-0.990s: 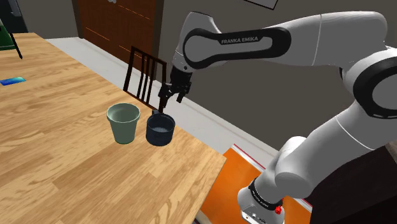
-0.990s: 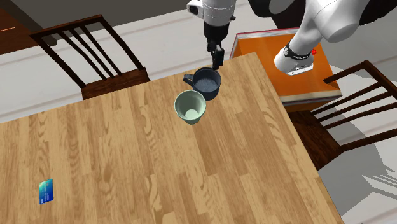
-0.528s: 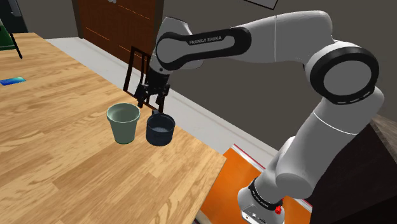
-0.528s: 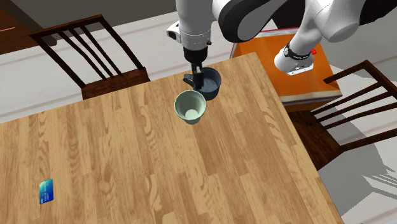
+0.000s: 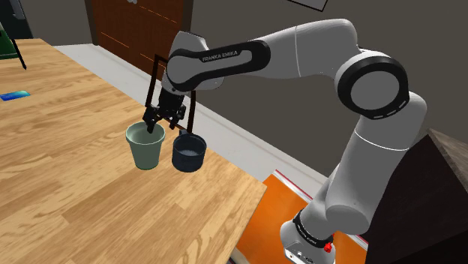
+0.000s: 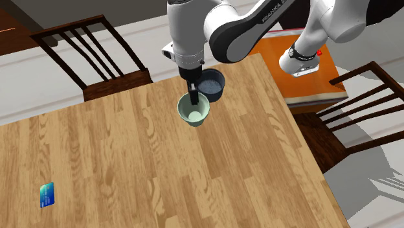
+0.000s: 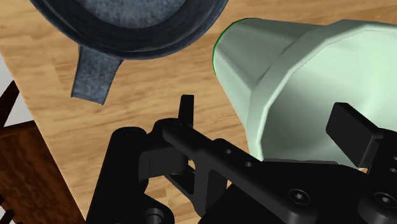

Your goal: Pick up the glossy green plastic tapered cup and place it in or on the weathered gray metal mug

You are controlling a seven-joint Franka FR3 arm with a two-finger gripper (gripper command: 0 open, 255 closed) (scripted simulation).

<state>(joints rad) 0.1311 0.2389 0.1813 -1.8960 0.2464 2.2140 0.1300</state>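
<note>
The pale green cup [image 5: 145, 145] stands upright on the wooden surface [image 5: 90, 195] near its far edge. Its open mouth faces up, its long axis is vertical, and its wall narrows toward the base. Just beside it, on the shoulder view's right, sits the dark grey-blue mug [image 5: 189, 153], also upright. Whether the two touch cannot be told. In the wrist view the mug's handle [image 7: 94, 75] sticks out away from the cup, toward the surface's edge and a dark wooden chair [image 6: 90, 55]. The black end effector [image 5: 155, 124] hangs point-down at the cup's rim on the side nearer the mug, with its fingers [image 7: 186, 109] spread apart and holding nothing. In the wrist view, one finger stands outside the cup's wall and the other lies over the cup. A small blue card [image 6: 46, 194] lies well apart on the surface, toward its other end. The arm's orange stand [image 5: 279, 206] sits beyond the surface's corner.
</note>
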